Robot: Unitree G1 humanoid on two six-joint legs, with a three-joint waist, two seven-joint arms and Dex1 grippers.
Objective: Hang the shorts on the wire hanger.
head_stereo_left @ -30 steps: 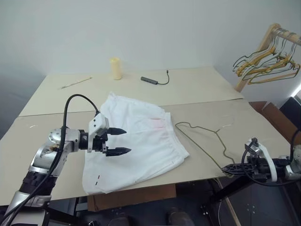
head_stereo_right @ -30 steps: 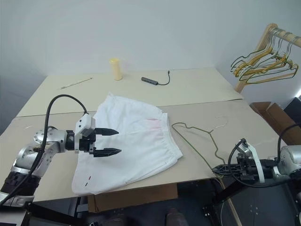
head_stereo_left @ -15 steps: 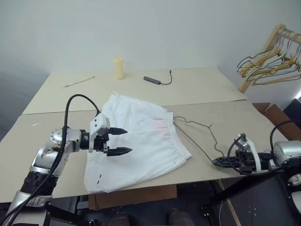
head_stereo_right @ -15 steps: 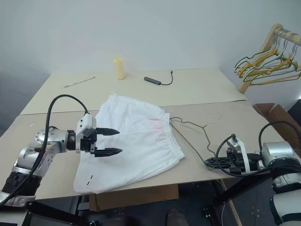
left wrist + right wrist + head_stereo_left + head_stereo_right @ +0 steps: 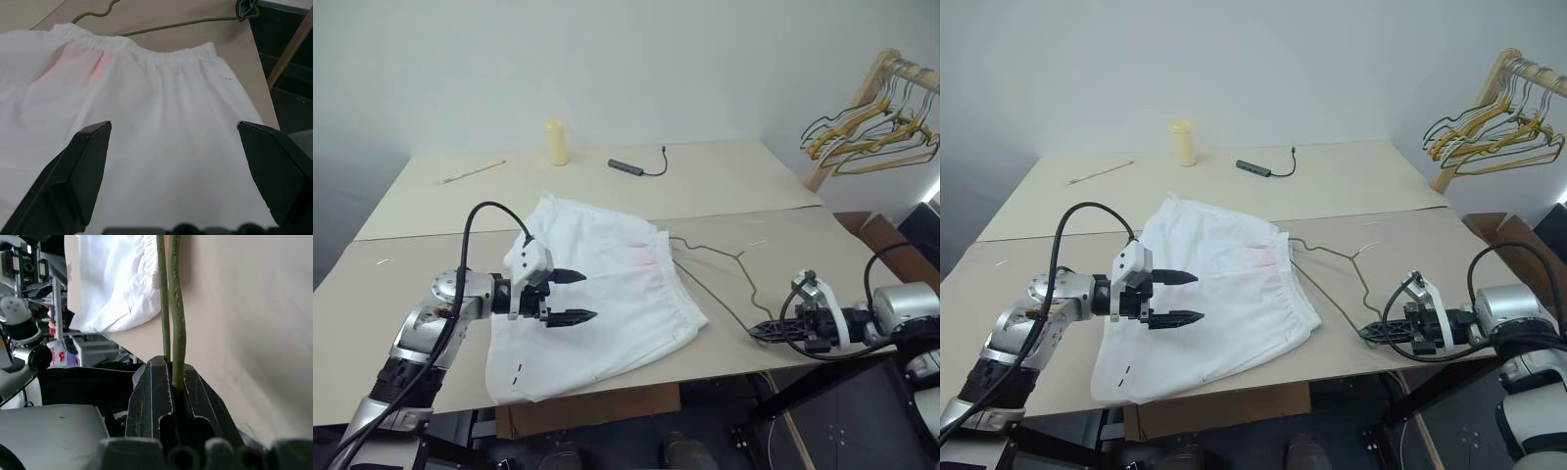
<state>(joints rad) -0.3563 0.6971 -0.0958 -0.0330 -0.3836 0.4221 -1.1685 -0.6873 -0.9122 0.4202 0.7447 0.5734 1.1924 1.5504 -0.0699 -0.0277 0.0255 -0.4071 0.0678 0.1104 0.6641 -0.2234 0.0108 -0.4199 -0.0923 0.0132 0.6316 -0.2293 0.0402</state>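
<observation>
Head view: the shorts [image 5: 597, 294] lie flat on the counter [image 5: 431, 264], waistband toward my right side. My left hand [image 5: 570, 297] hovers over the shorts' middle, its two black fingers [image 5: 73, 181] spread wide apart and holding nothing. The wire hanger [image 5: 720, 279] lies on the counter just beside the waistband, its near end touching or nearly touching the elastic edge. My right hand [image 5: 1371, 334], at the counter's front edge to the right of the shorts, is clamped on the hanger's outer corner; the right wrist view shows two strands of green-grey wire pinched between the closed fingers [image 5: 151, 401].
</observation>
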